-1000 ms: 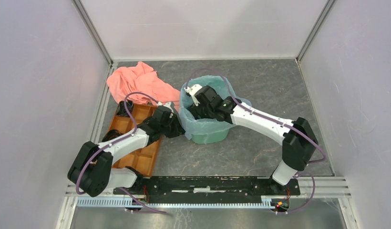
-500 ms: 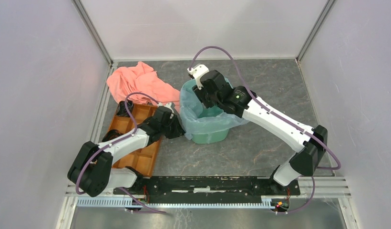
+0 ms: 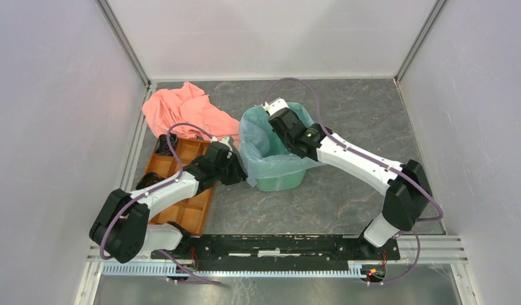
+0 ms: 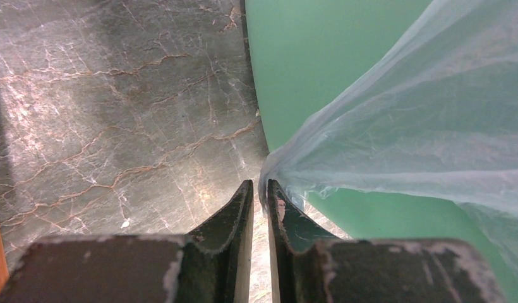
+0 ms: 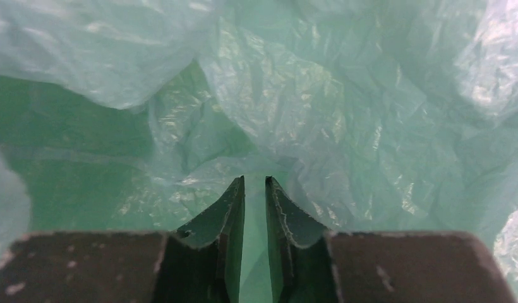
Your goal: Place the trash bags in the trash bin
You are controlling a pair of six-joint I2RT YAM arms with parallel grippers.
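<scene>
The trash bag [image 3: 265, 162], pale blue and see-through, sits in the middle of the overhead view. It is opened out inside the trash bin [image 3: 282, 182] with its mouth folded over the rim and hanging down the outer wall, so it appears to be going in as a liner rather than as a wad. The left arm [image 3: 175, 185] reaches in from the lower left, and its jaws sit low against the bin's left side, nipped onto a gathered corner of the film. That corner is drawn to a taut point just beside the green wall. I judge this grip is there to anchor the overhang while the other side is worked. The right arm [image 3: 353, 159] comes across from the lower right and dips over the rim. In its wrist view the jaws point down into crumpled film with only a narrow slit between them. Whether any fold is caught there I cannot tell; the pose suggests they are pressing the bag toward the bottom. The bin stands upright on the counter [image 3: 366, 108]. By count there is one bag and one bin, with two arms on them. There is also one salmon-pink cloth [image 3: 185, 111], heaped at the upper left right next to the bin. One orange tray [image 3: 193, 213] lies at the left under the left arm, which hides some of its compartments.
</scene>
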